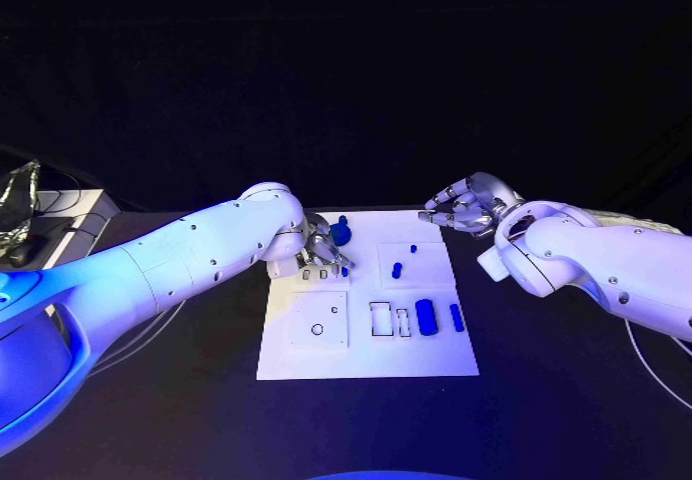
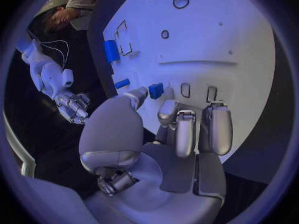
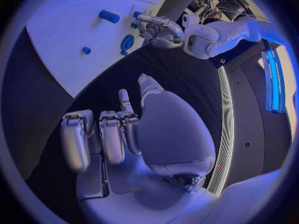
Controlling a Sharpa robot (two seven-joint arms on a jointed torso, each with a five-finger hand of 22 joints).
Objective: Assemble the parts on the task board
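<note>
Left hand: the left hand hangs over the far left part of the task board, fingers curled loosely downward toward the plate; I cannot tell whether they pinch anything.
Nearest part: a small blue block lies on the board just beyond the left fingertips, touching or nearly touching the thumb tip; which of the two cannot be told.
Key relation: the block lies straight ahead of the left fingers, beside two small empty slots; my judgement is that the coming move is a short reach forward and a pinch.
Nearer hand: the left, clearly; the right hand hovers off the board's far right corner, over the worktop.
Right fingers: curled halfway in, apart from the thumb, holding nothing.
Other parts: a round blue piece just beside the left hand at the far edge; a short blue peg mid-board; a wide blue bar and a thin blue bar lying on the right, long axes running near to far.
Empty recesses: rectangular outlines left of the wide bar.
In the way: nothing seen; the block is in sight in the head view and the path looks free.
</note>
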